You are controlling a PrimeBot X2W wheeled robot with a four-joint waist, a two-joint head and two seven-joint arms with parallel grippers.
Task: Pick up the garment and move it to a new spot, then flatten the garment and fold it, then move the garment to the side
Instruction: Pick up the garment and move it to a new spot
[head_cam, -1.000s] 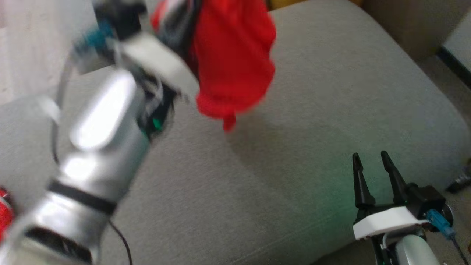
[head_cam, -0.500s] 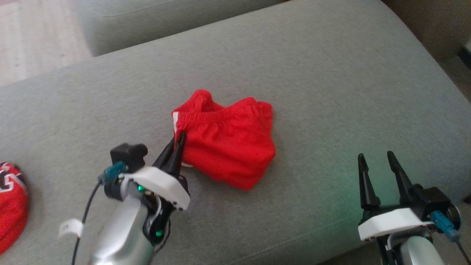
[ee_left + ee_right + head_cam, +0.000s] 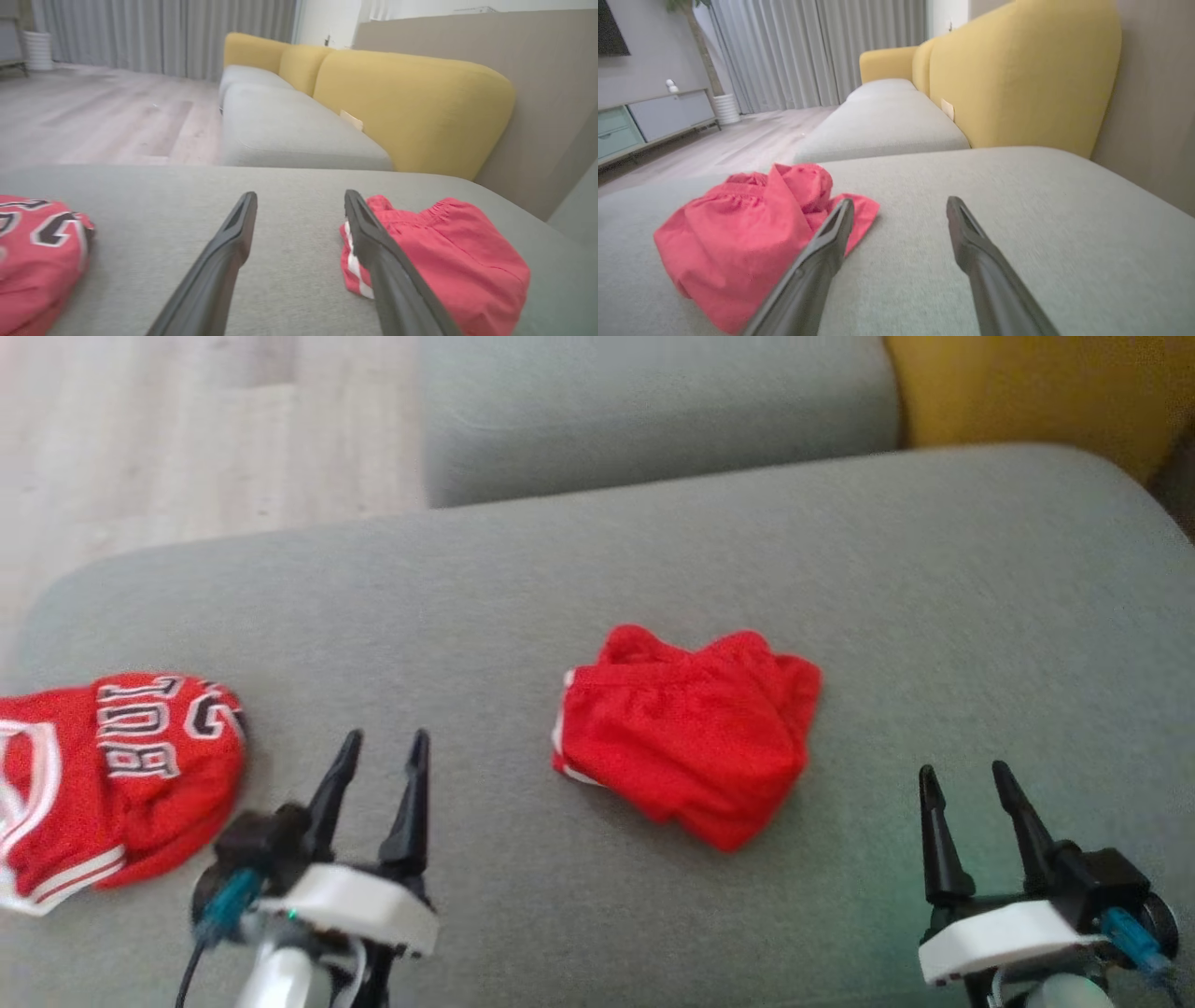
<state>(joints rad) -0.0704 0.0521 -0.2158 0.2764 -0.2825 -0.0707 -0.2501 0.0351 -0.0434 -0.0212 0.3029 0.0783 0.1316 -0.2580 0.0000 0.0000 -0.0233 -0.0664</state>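
Near the middle of the grey cushion (image 3: 597, 569), the crumpled red garment (image 3: 686, 737) is lying bunched. Flattening looks like the step in hand: each gripper should be pinching an opposite outer edge and drawing it outward, low against the cushion. The left gripper (image 3: 385, 739) and right gripper (image 3: 963, 771) are hovering over the near edge, either side of it, fingers parted and empty, pointing toward the far edge.

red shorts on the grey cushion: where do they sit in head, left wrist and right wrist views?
Head view: red shorts just right of centre, on the grey cushion.
Left wrist view: lower right.
Right wrist view: lower left.
Shared landmark: yellow backrest, upper right in all three.
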